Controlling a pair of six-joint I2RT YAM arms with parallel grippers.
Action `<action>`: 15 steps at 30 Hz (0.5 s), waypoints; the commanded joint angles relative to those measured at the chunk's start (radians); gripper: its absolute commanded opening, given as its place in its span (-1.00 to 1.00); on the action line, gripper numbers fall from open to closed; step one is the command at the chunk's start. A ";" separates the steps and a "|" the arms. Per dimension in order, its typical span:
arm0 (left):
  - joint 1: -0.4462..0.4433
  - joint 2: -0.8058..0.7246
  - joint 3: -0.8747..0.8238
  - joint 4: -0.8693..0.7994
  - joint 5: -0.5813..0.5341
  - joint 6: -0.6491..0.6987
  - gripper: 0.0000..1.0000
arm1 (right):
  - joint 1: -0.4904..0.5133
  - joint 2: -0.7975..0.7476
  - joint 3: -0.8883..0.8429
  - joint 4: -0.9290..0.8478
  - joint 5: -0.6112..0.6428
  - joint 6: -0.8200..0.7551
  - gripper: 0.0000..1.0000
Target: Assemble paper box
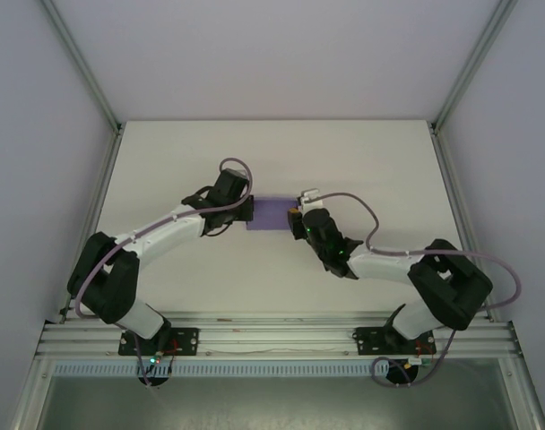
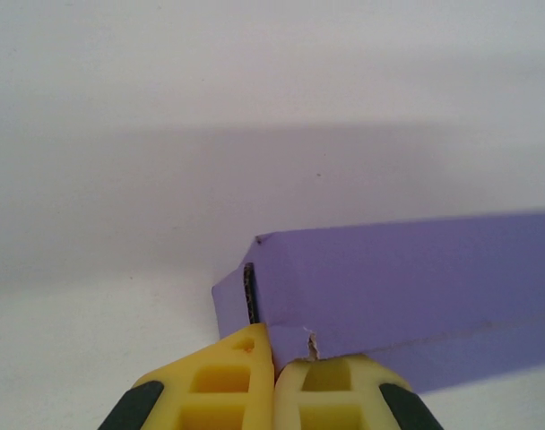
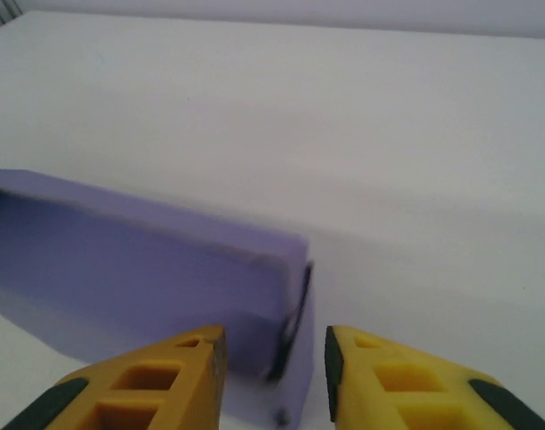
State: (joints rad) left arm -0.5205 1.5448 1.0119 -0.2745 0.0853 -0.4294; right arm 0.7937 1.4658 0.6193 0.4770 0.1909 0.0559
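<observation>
I see the paper box (image 1: 271, 215) held partly folded above the white tabletop (image 1: 362, 152), between the two arms. The left end effector (image 2: 274, 339) is at the left end of the box. Its yellow fingers (image 2: 228, 385) are pressed together just under the end flap, with paper caught between them. The right end effector (image 3: 275, 333) is at the right end of the box, with its fingers (image 3: 165, 385) apart. The box corner shows in the gap between them.
</observation>
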 commanded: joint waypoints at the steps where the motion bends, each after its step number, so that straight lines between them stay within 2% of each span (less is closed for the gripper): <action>1: -0.014 0.075 -0.061 -0.158 0.036 -0.004 -1.00 | -0.003 -0.064 0.061 -0.198 0.003 0.059 -0.24; 7: -0.016 0.080 -0.042 -0.152 0.028 0.011 -1.00 | -0.058 -0.093 0.125 -0.219 -0.039 0.127 0.18; 11: -0.016 0.089 -0.028 -0.160 0.041 0.023 -0.99 | -0.129 -0.042 0.184 -0.257 -0.089 0.201 0.20; 15: -0.016 0.082 -0.021 -0.157 0.045 0.022 -0.90 | -0.148 0.000 0.188 -0.264 -0.129 0.210 0.14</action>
State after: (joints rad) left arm -0.5240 1.5620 1.0313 -0.2718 0.0868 -0.4179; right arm 0.6460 1.4349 0.8024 0.2672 0.1032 0.2264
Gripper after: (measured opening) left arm 0.060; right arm 0.574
